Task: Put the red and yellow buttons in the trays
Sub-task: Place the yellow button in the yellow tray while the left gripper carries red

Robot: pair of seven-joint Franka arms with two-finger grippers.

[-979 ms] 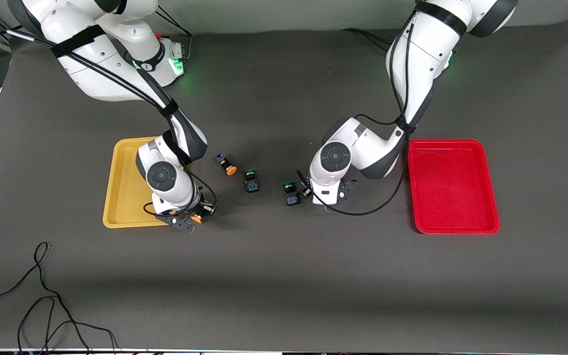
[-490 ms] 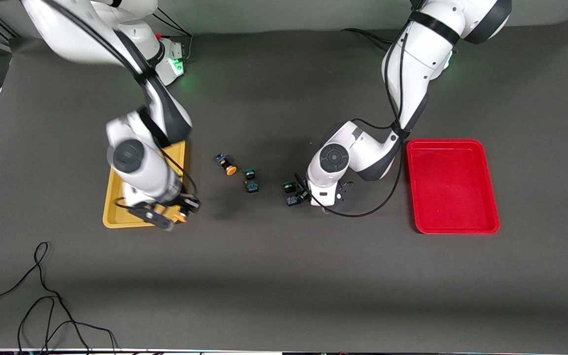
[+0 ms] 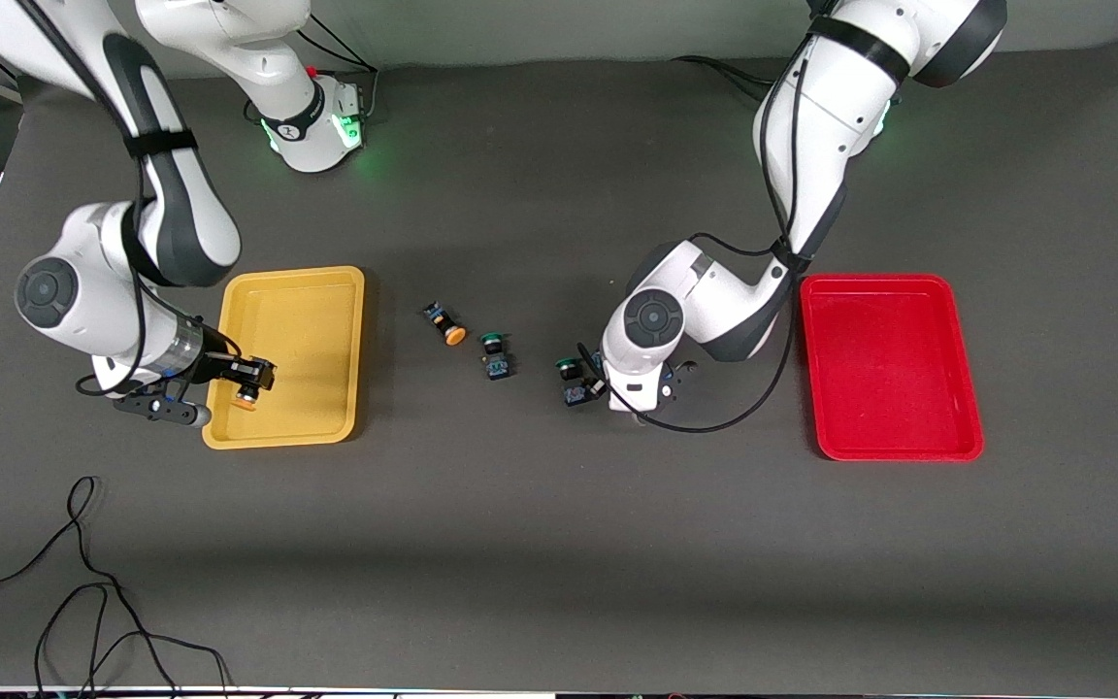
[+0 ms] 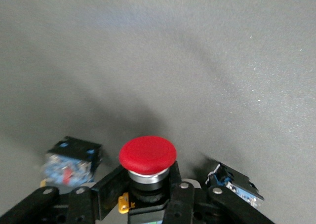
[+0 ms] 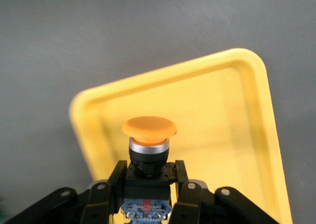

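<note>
My right gripper (image 3: 250, 379) is shut on a yellow button (image 3: 246, 400) and holds it over the yellow tray (image 3: 307, 330), above the tray's corner nearest the front camera at the right arm's end. In the right wrist view the orange cap (image 5: 149, 128) stands up between the jaws of the gripper (image 5: 148, 177), over the tray (image 5: 217, 115). My left gripper (image 3: 598, 381) is low at the table's middle. The left wrist view shows the gripper (image 4: 148, 189) shut on a red button (image 4: 147, 154). A second yellow button (image 3: 447, 327) lies on the table. The red tray (image 3: 889, 364) is empty. The other red button is hidden.
Two green-capped switches (image 3: 492, 342) (image 3: 567, 367) lie between the loose yellow button and my left gripper. Two switch bodies (image 4: 71, 160) (image 4: 234, 180) flank my left gripper, caps unseen. A black cable (image 3: 83, 582) lies at the front edge at the right arm's end.
My right arm has swung the yellow button from the table beside the yellow tray across to over the tray's corner. My left gripper has shifted slightly toward the nearby green switch.
</note>
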